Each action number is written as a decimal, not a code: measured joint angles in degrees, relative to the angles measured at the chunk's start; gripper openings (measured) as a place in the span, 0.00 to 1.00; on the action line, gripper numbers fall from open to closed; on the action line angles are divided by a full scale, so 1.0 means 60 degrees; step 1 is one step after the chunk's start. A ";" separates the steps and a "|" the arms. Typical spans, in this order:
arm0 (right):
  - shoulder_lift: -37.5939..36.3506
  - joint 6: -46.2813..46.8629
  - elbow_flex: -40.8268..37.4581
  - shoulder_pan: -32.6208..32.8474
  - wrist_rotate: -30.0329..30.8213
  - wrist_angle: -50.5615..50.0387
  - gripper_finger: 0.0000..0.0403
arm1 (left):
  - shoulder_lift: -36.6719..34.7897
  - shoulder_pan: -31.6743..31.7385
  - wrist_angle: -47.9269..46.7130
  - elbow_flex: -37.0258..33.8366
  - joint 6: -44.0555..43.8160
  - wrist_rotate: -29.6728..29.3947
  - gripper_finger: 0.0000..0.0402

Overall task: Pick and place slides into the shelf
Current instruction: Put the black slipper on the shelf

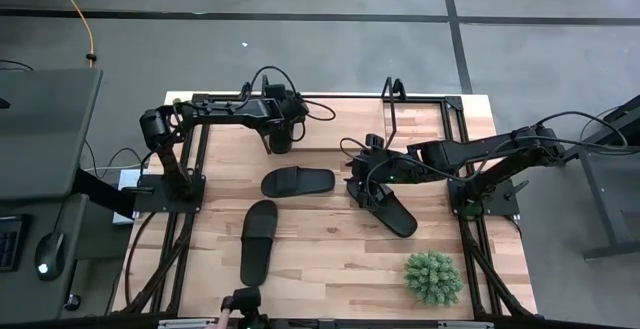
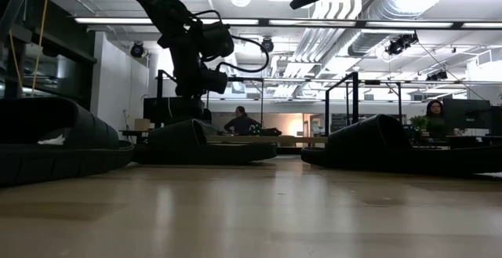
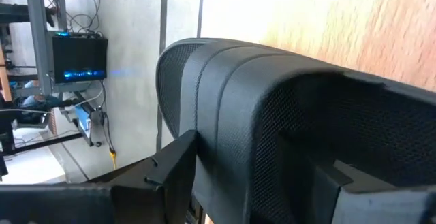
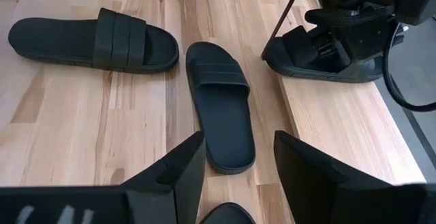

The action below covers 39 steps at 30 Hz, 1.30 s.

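Left arm: base at the tabletop's left edge, upper link rising toward the far side, forearm running rightward along the far edge, wrist bent down. Left tool (image 1: pixel 281 137): pointing down at the far centre, fingers (image 3: pixel 170 173) parted.

Right arm: base at the right edge, reaching leftward and high toward the centre, cables looped over the wrist. Right tool (image 1: pixel 362 191): near the tabletop's middle, angled down, fingers (image 4: pixel 178 166) spread with a clear gap between them.

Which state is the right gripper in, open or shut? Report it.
Open. In the right wrist view the right gripper has its two fingers spread with bare gap between them, hovering above a slide on the table, holding nothing.
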 joint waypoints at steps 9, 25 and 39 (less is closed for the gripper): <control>0.0000 -0.0007 0.0000 0.0000 0.0000 0.0000 0.41 | 0.0000 0.0000 -0.0327 0.0004 -0.0046 -0.0215 0.46; 0.0000 0.0007 0.0000 0.0000 0.0000 0.0000 0.41 | -0.0004 -0.0008 -0.0648 0.0015 -0.0204 -0.0473 0.46; 0.0000 0.0011 0.0000 0.0002 0.0000 0.0000 0.41 | -0.0041 -0.0008 -0.0900 0.0022 -0.0204 -0.0320 0.46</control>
